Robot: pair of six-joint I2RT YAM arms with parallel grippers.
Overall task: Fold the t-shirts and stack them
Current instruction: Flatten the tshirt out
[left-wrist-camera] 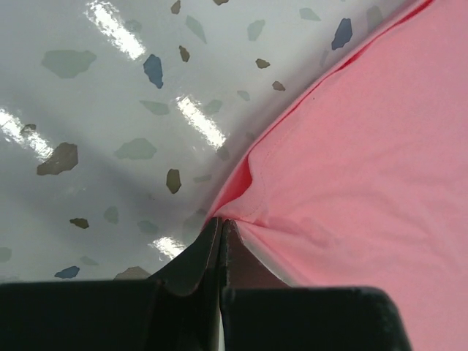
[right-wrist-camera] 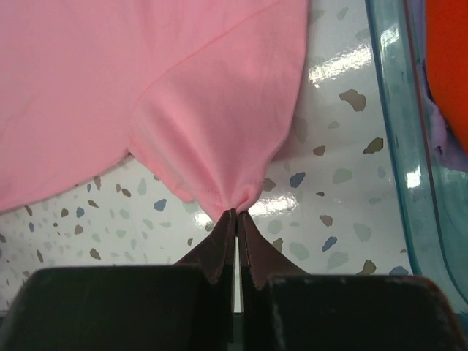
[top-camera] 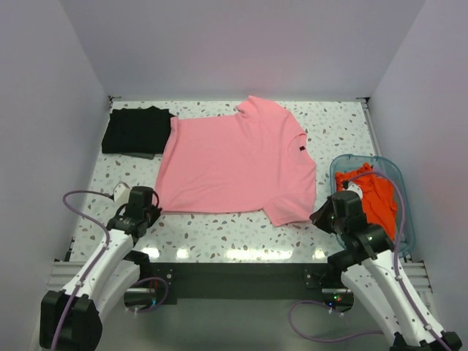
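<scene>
One pink t-shirt (top-camera: pixel 234 161) lies spread across the middle of the table (top-camera: pixel 219 235) from above, with a black t-shirt (top-camera: pixel 137 130) at the far-left corner. In my left wrist view, the left gripper (left-wrist-camera: pixel 221 224) is clamped tight on the pink shirt's hem corner. In the right wrist view, the right gripper (right-wrist-camera: pixel 235 215) pinches its sleeve.

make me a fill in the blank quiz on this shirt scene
The left end effector and right end effector each pinch the pink t-shirt along its ____ edge.
The folded t-shirt at the far left is ____.
The teal tub holding an orange-red t-shirt sits on the table's ____ side.
Missing: near; black; right.
</scene>
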